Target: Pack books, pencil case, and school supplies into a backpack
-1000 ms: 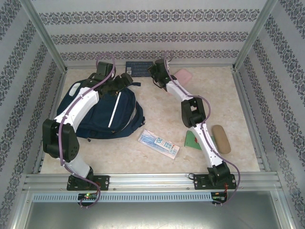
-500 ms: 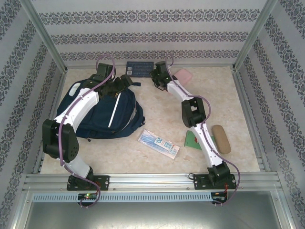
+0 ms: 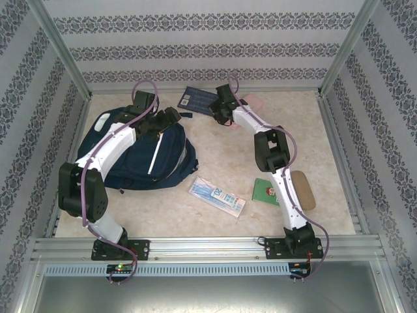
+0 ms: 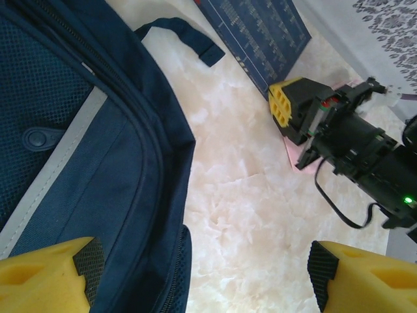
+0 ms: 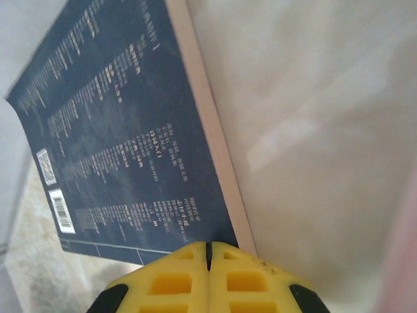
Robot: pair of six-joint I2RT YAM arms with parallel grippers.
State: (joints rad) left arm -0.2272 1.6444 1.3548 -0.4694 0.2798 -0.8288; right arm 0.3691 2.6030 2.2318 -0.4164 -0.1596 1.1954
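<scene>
At the far edge of the table [image 3: 215, 153], close under the patterned back wall, a dark blue book [image 3: 197, 98] is pinched at its right end by the right gripper [image 5: 208, 251], whose yellow pads are pressed together on it. The right wrist view adds a cream page edge, white print and a barcode; from overhead the book is a flat slab askew to the wall. The pink pencil case [image 3: 253, 102] lies just right of that gripper. To the left sprawls the soft navy backpack [image 3: 140, 156], with the left gripper [image 4: 202, 267] spread over its far right edge, holding nothing. Bare marbled tabletop lies open between the arms. Nearer are the glossy supplies packet [image 3: 217, 196] and the small green book [image 3: 264, 191].
</scene>
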